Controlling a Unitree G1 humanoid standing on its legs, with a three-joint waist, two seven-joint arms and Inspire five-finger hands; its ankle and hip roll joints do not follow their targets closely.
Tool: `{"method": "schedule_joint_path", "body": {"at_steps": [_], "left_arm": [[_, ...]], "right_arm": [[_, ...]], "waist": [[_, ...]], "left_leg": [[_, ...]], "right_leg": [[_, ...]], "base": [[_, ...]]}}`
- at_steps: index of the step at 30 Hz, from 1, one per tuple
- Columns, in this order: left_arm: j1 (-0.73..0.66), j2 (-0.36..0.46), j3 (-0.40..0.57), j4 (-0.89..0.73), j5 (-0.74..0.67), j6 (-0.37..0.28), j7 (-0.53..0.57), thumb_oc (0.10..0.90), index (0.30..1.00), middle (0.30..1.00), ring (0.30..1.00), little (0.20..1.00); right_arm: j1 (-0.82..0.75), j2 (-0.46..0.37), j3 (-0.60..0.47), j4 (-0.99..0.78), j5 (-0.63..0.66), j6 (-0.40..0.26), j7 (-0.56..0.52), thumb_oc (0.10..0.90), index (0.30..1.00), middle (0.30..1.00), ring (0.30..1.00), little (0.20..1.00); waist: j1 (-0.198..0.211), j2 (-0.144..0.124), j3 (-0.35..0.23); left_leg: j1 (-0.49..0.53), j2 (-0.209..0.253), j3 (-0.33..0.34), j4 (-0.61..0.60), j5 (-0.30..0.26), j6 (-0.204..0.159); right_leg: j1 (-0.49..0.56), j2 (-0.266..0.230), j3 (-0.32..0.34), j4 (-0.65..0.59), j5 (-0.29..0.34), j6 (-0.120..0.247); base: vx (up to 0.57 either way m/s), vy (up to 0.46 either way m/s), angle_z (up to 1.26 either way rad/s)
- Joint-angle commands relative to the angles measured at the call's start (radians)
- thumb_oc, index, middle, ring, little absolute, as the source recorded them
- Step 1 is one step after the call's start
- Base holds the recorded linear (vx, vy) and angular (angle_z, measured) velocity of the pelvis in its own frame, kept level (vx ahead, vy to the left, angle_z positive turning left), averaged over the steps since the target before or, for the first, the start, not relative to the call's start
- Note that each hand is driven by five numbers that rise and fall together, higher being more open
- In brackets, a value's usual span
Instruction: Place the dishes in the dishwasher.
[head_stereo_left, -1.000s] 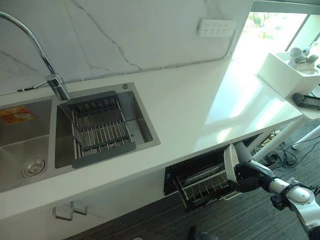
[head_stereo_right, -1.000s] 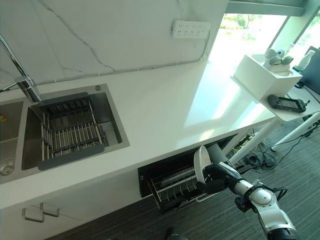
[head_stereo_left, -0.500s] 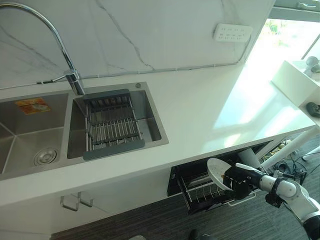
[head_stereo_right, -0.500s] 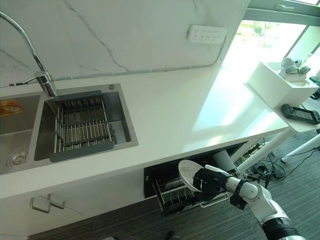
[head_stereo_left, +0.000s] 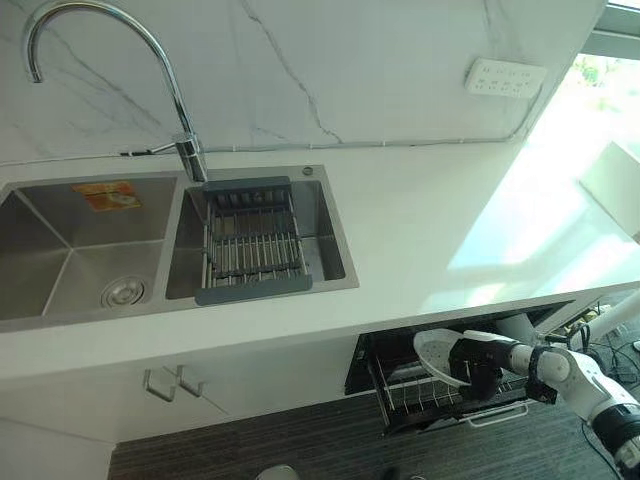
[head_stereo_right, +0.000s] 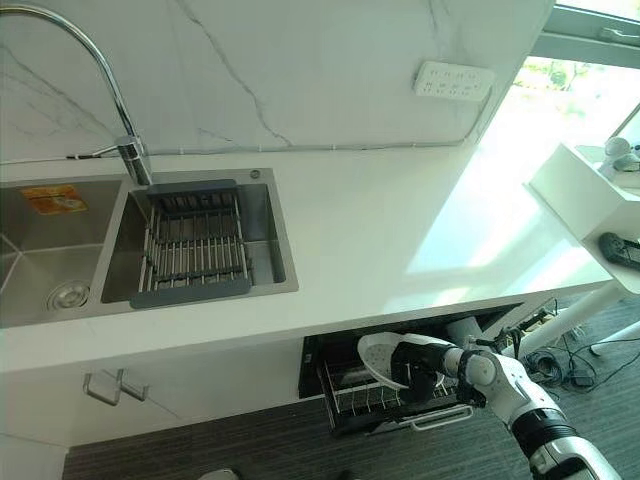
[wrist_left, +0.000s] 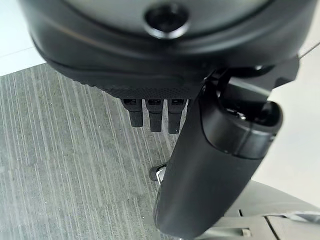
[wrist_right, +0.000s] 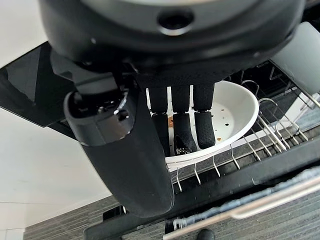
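Note:
My right hand (head_stereo_left: 476, 364) is shut on a white plate (head_stereo_left: 436, 351), fingers inside it and thumb under its rim. The plate lies nearly flat, low over the wire rack (head_stereo_left: 432, 393) of the open dishwasher drawer (head_stereo_right: 400, 405) below the counter. In the right wrist view the plate (wrist_right: 238, 111) shows small dark specks, the fingers (wrist_right: 183, 131) press on its inner face, and its rim sits just above the rack's wire tines (wrist_right: 215, 166). My left hand (wrist_left: 153, 114) hangs over the dark floor with relaxed fingers and holds nothing.
The white counter (head_stereo_left: 420, 230) overhangs the drawer. A double steel sink (head_stereo_left: 70, 260) holds a grey drying rack (head_stereo_left: 252, 245) in its right basin, with a tall faucet (head_stereo_left: 170, 90) behind. A cabinet handle (head_stereo_left: 165, 382) sticks out lower left. A white side table (head_stereo_right: 590, 200) stands at right.
The camera has swung, shifting the whole scene right. My right hand has tipped the plate from upright to nearly flat and lowered it toward the dishwasher rack.

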Motion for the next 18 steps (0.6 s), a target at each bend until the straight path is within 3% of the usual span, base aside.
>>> {"method": "schedule_joint_path", "body": {"at_steps": [1,4,8,13,18], "left_arm": [[-0.032,0.057,-0.037,-0.009,-0.006,-0.010,-0.003,0.800,0.900,0.900,0.900,0.900],[-0.021,0.055,-0.034,-0.012,-0.031,-0.014,0.007,0.800,0.900,0.900,0.900,0.900],[-0.015,0.057,-0.029,-0.010,-0.046,-0.016,0.011,0.800,0.900,0.900,0.900,0.900],[-0.009,0.055,-0.030,-0.008,-0.088,-0.026,0.022,0.800,0.900,0.900,0.900,0.900],[0.013,0.050,-0.009,0.001,-0.114,-0.049,0.039,0.800,0.900,0.900,0.900,0.900]], "right_arm": [[-0.156,-0.049,-0.031,0.038,0.013,-0.026,-0.201,0.400,0.300,0.300,0.300,0.300],[-0.151,-0.031,-0.069,0.074,0.006,-0.015,-0.310,0.400,0.300,0.300,0.300,0.300],[-0.145,-0.017,-0.083,0.097,0.013,0.007,-0.355,0.400,0.300,0.300,0.300,0.300],[-0.151,0.023,-0.114,0.155,0.074,0.095,-0.533,0.400,0.300,0.300,0.300,0.300],[-0.113,0.090,-0.143,0.167,0.102,0.149,-0.592,0.400,0.300,0.300,0.300,0.300]], "waist": [[0.022,-0.014,-0.016],[0.035,-0.005,-0.011],[0.046,0.002,-0.010],[0.068,0.016,-0.006],[0.089,0.042,0.006]], "left_leg": [[0.005,0.007,-0.039,-0.021,-0.041,-0.014],[0.001,0.004,-0.047,-0.021,-0.040,-0.011],[-0.004,0.000,-0.056,-0.021,-0.039,-0.010],[-0.014,-0.006,-0.072,-0.021,-0.038,-0.009],[-0.014,-0.009,-0.086,-0.021,-0.055,-0.017]], "right_leg": [[0.046,-0.052,0.020,0.051,-0.108,0.085],[0.055,-0.055,0.009,0.051,-0.110,0.083],[0.062,-0.059,-0.003,0.051,-0.114,0.082],[0.071,-0.067,-0.019,0.051,-0.118,0.081],[0.095,-0.078,-0.030,0.051,-0.143,0.090]], "base": [[0.03,0.010,0.22],[0.03,0.004,0.12],[0.02,-0.002,0.17],[0.02,-0.015,0.14],[0.05,-0.025,0.19]]}}
